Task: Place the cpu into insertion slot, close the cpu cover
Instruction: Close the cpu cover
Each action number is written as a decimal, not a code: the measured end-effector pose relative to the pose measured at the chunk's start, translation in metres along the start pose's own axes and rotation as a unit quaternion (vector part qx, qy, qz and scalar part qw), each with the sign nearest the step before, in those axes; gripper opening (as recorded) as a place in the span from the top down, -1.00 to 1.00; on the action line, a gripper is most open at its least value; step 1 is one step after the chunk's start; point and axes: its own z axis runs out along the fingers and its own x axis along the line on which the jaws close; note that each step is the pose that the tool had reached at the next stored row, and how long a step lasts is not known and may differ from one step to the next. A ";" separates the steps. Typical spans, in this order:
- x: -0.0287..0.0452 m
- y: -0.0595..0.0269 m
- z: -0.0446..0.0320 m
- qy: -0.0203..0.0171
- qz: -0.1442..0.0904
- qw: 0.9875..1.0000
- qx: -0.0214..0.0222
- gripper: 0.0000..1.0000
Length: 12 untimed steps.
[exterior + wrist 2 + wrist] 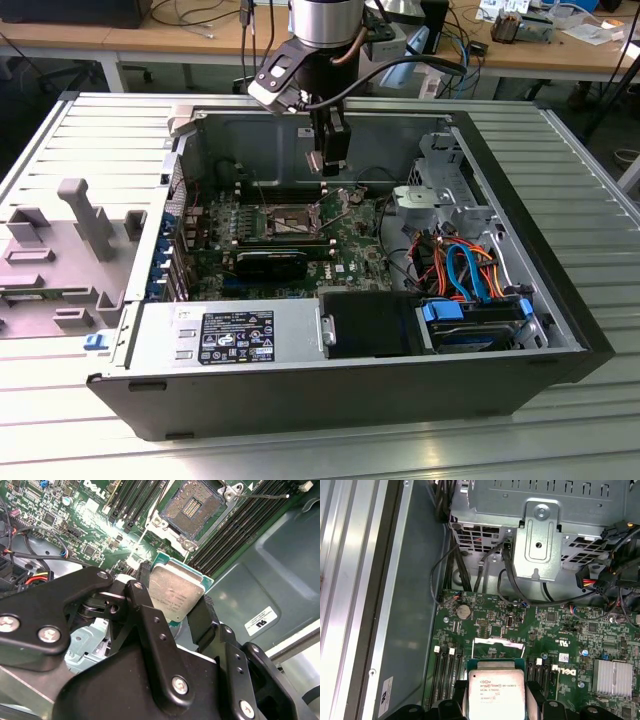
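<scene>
Noted gripper (172, 600) jaws clenched on the cpu (176, 591), held above the motherboard (530, 630) and short of the open insertion slot (192, 511), cpu cover (337, 200) raised; judged risk of bent socket pins from tilted or offset seating.

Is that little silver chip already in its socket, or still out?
Out. The hand holds the cpu above the board, and the insertion slot is bare.
</scene>
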 end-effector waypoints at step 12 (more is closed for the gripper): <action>0.0000 0.0000 0.0004 0.000 0.003 1.000 0.000 -0.09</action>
